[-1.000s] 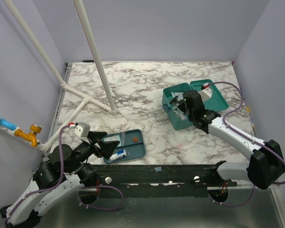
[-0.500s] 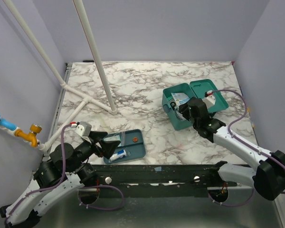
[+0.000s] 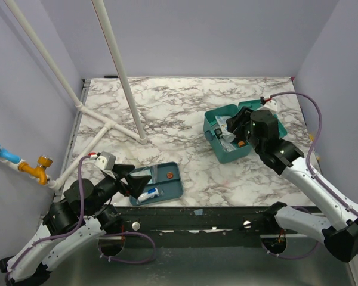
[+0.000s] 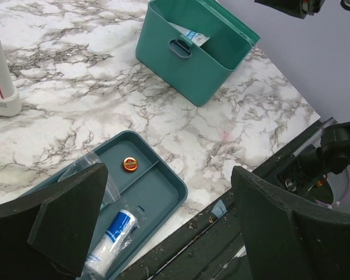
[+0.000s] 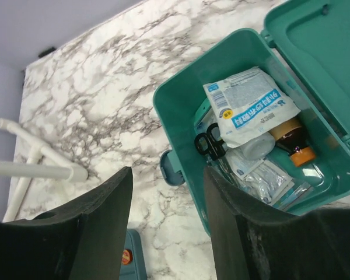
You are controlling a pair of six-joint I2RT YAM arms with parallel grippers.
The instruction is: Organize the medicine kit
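Observation:
The medicine kit [image 3: 215,132] is a deep teal box on the right of the table, its hinged lid [image 5: 315,52] open behind it. It holds a white packet [image 5: 251,105], black scissors [image 5: 209,143], a brown bottle [image 5: 291,137] and sachets. My right gripper [image 3: 234,124] hovers above the kit, open [image 5: 168,175] with nothing between its fingers. My left gripper [image 3: 128,179] stands wide open [image 4: 169,175] over the flat teal tray [image 4: 157,195], holding nothing. The kit [image 4: 186,55] also shows in the left wrist view.
The shallow tray [image 3: 174,188] at the front edge holds a wrapped white roll with a blue band [image 4: 114,233], a small orange tin [image 4: 129,164] and a clear bag [image 4: 84,166]. A white pipe frame [image 3: 116,65] stands at back left. A black rail [image 3: 197,217] runs along the near edge.
My right gripper has opened and lifted out of the kit, rising almost straight up. The white packet now lies exposed on top inside. The left arm has not moved.

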